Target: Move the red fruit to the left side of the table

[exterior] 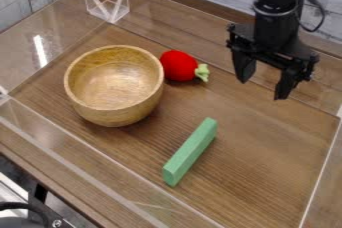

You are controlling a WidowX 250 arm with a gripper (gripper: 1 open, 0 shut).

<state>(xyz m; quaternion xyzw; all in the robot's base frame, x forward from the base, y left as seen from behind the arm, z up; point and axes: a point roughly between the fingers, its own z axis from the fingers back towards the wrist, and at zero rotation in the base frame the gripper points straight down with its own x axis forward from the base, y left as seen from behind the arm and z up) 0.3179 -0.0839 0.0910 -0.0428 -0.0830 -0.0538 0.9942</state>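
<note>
The red fruit [182,66] is a small glossy ball with a green leafy end pointing right; it lies on the wood-grain table [267,152] just right of a wooden bowl. My gripper [267,80] hangs to the right of the fruit, pointing down, its black fingers spread open with nothing between them. A clear gap separates the gripper from the fruit.
A round wooden bowl [115,83] sits left of centre, close against the fruit. A green rectangular block [191,151] lies diagonally nearer the front. Low clear acrylic walls [107,4] rim the table, with a corner piece at the back left.
</note>
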